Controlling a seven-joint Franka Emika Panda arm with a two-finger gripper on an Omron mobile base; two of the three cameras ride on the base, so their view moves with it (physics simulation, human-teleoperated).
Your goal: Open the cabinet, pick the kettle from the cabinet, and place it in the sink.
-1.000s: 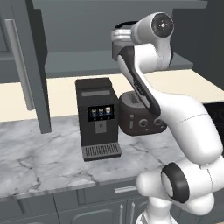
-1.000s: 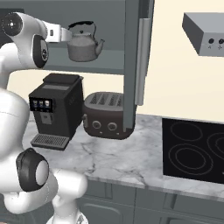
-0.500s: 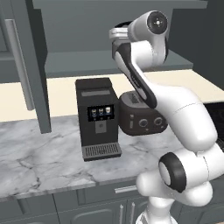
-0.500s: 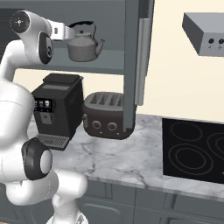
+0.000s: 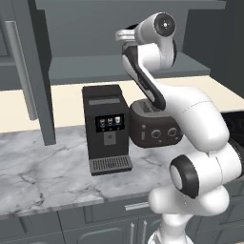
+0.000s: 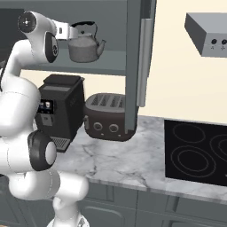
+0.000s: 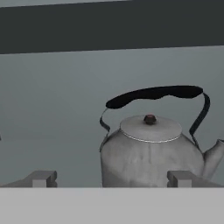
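Observation:
The cabinet (image 6: pixel 133 26) stands open, its doors swung out to either side. On its grey shelf (image 6: pixel 102 62) sits the silver-grey kettle (image 6: pixel 84 44) with a black arched handle (image 7: pixel 153 94) and its spout pointing right. My gripper (image 6: pixel 70 32) is level with the kettle's left side, just short of it. In the hand view the kettle (image 7: pixel 151 153) is straight ahead and slightly right of centre. My gripper (image 7: pixel 111 179) is open, one fingertip (image 7: pixel 41 178) far left and the other in front of the kettle's right side, with nothing held. The sink is out of view.
A black coffee machine (image 6: pixel 62 111) and a dark brown toaster (image 6: pixel 108 117) stand on the marble counter (image 6: pixel 133 164) under the shelf. The right door (image 6: pixel 135 88) with its silver handle (image 6: pixel 144 62) hangs beside the toaster. The left door (image 5: pixel 28 71) hangs beside the coffee machine. A black stovetop (image 6: pixel 197 153) lies to the right.
The hand has moved a little closer to the kettle and the upper arm has shifted with it. The jaws have stayed open. The kettle has not moved.

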